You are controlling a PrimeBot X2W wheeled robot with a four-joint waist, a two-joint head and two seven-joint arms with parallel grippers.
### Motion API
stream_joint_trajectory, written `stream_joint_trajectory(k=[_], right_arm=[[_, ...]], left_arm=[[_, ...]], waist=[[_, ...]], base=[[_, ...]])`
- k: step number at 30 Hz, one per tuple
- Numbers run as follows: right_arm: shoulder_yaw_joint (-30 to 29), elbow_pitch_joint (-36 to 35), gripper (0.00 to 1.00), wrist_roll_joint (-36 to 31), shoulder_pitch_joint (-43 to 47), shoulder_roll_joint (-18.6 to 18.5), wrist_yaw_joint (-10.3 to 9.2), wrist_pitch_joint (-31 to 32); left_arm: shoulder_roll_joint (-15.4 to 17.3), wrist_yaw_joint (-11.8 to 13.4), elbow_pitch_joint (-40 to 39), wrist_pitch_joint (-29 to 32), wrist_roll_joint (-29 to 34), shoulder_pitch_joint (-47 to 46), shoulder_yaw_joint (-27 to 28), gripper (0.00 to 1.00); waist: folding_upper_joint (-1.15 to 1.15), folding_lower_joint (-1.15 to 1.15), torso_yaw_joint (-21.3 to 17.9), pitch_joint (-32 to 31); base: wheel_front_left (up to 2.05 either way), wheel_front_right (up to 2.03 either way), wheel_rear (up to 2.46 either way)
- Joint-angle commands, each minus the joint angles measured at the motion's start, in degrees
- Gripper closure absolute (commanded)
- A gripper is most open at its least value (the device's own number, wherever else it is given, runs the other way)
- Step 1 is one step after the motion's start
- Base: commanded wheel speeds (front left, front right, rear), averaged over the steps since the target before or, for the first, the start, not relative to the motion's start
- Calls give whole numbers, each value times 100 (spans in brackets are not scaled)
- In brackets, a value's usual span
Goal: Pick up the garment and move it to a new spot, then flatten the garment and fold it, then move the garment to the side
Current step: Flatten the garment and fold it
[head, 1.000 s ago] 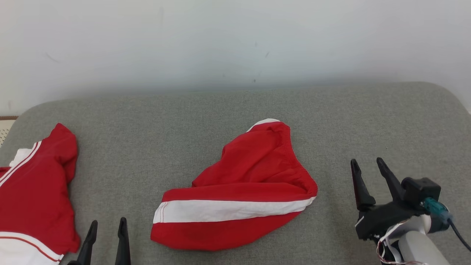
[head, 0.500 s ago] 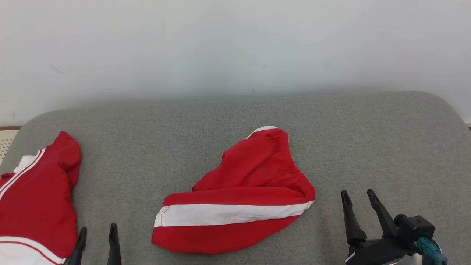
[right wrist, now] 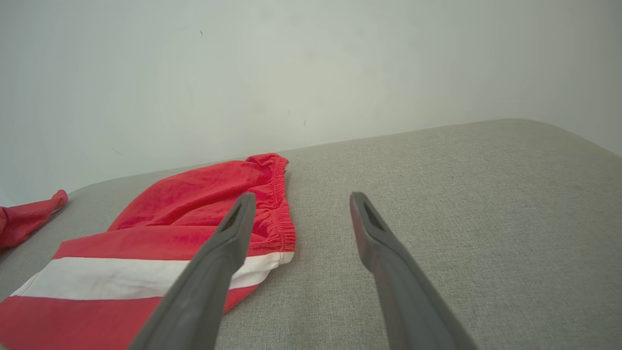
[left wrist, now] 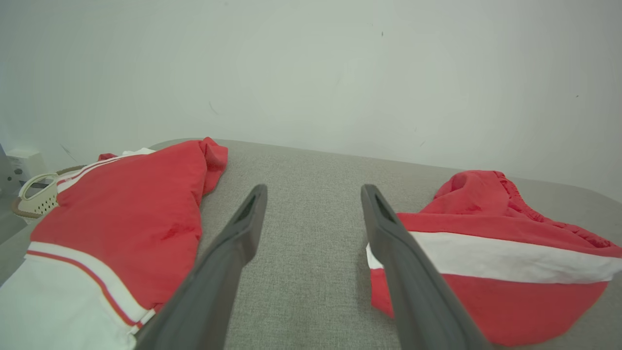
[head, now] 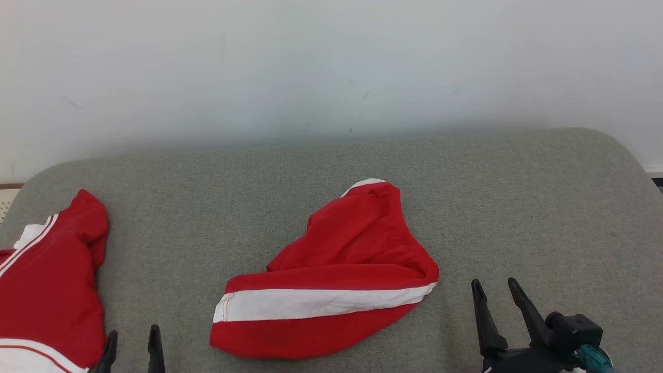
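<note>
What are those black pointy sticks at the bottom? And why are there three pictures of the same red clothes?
Those sticks are a robot's hands, called grippers. Each has two long dark fingers. One picture comes from a camera on the robot's head, looking down at a grey cushion. There the left gripper is at the lower left and the right gripper at the lower right. The other two pictures come from small cameras on its wrists, looking along the fingers. In the middle lie crumpled red shorts with a white stripe. Another red and white garment lies at the left. Both grippers are open and hold nothing.
</note>
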Motion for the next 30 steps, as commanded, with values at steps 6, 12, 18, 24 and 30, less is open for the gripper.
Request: stream_joint_trajectory(k=[6,12,18,24,30], right_arm=[[-2,56,0,-55,64,42,3,2],[28,68,0,-90,43,58,3,9],[65,79,0,-80,27,61,3,13],[74,95,0,-70,-11,39,3,20],[121,107,0,-55,-13,20,3,10]], left_arm=[[17,-21,39,-17,42,29,45,0],[15,-18,51,-17,46,27,31,0],[15,-22,56,-17,54,15,30,0],[14,-31,81,-17,59,-20,31,0],[12,-27,100,-17,64,-31,11,0]], waist=[[0,0,2,4],[0,0,-3,23],[0,0,-14,40],[0,0,-27,58],[0,0,-31,56]], base=[[0,0,0],[0,0,0],[0,0,0],[0,0,0],[0,0,0]])
